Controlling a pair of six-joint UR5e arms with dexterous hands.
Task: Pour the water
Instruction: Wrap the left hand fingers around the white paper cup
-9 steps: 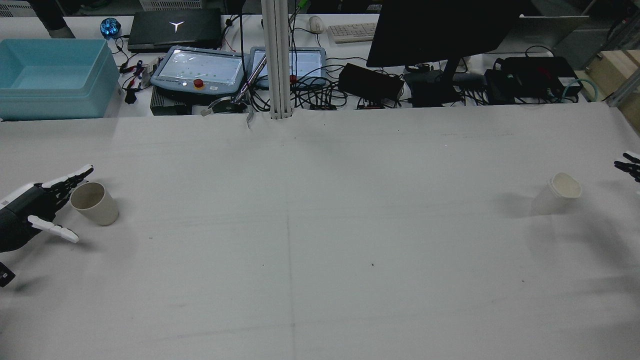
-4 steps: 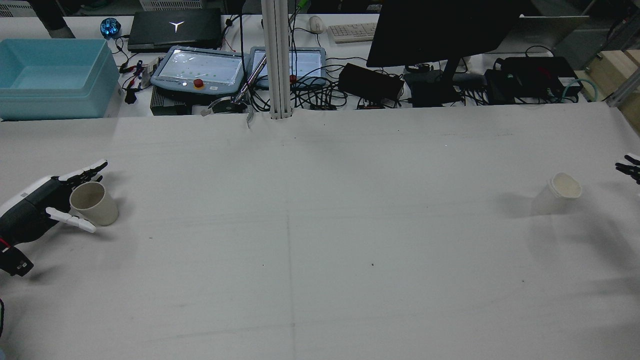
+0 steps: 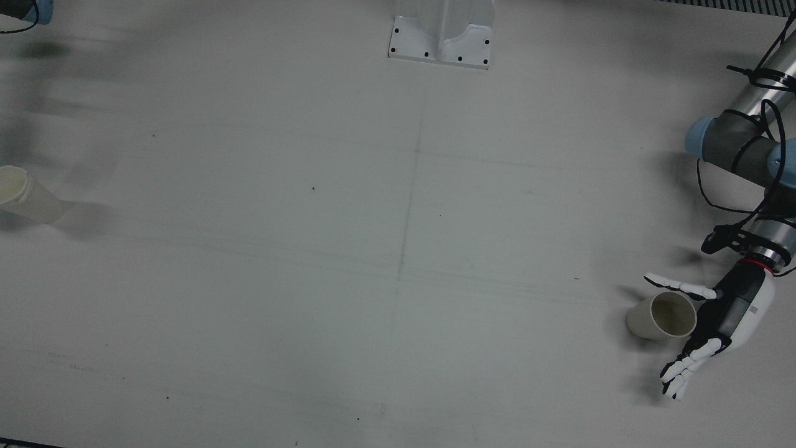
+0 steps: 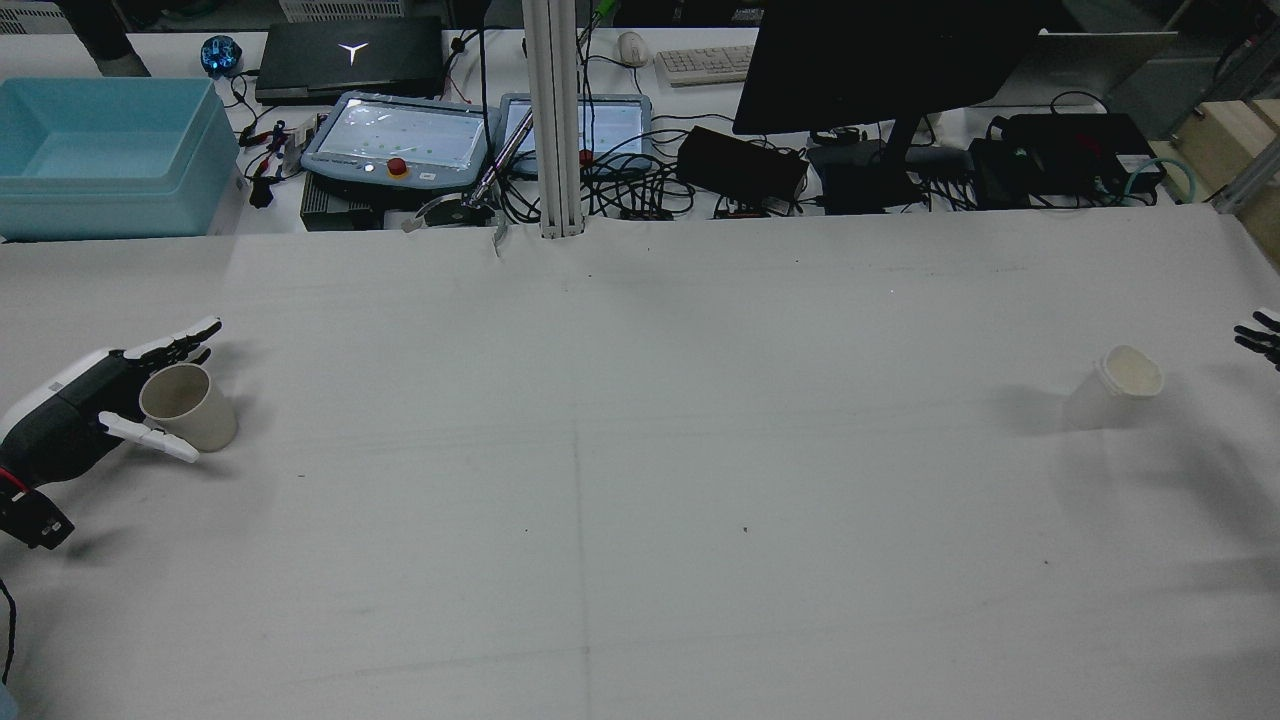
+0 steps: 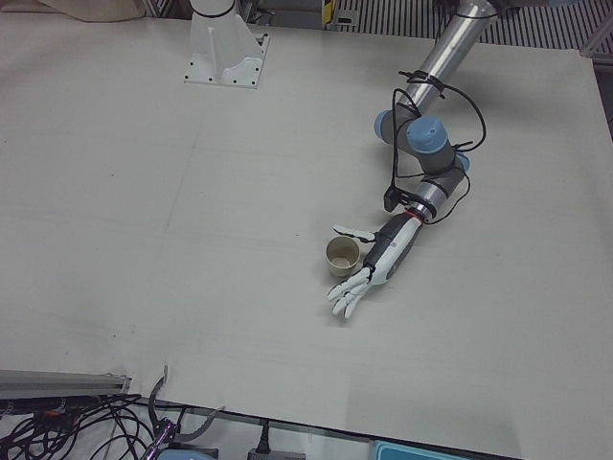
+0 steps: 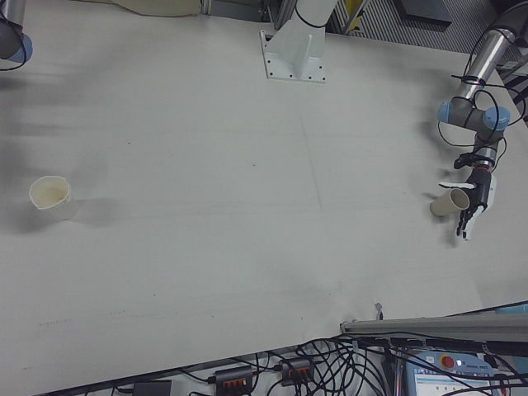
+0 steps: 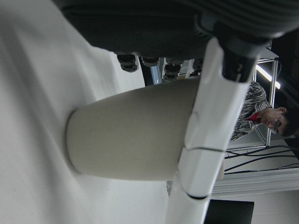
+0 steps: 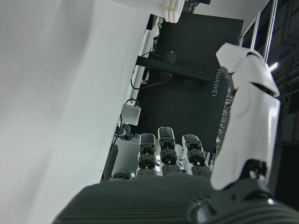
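Observation:
A beige cup (image 4: 188, 406) stands upright at the table's left side; it also shows in the front view (image 3: 662, 315), the left-front view (image 5: 342, 257), the right-front view (image 6: 450, 202) and the left hand view (image 7: 135, 135). My left hand (image 4: 80, 415) is open around it, with the thumb (image 7: 210, 130) on the near side and the fingers (image 4: 180, 342) behind it, spread. It also shows in the front view (image 3: 715, 323). A white cup (image 4: 1118, 385) stands at the right side, also in the front view (image 3: 25, 194) and the right-front view (image 6: 51, 198). My right hand (image 4: 1258, 338) is open at the right edge, apart from that cup.
Beyond the table's far edge are a blue bin (image 4: 110, 155), two teach pendants (image 4: 400, 140), cables, a monitor (image 4: 880, 60) and a white post (image 4: 553, 120). Another white stand's base plate (image 3: 441, 31) sits at the robot side of the table.
My left hand has moved forward so the beige cup now sits between its thumb and fingers. My right hand has barely moved. Both cups have stayed put.

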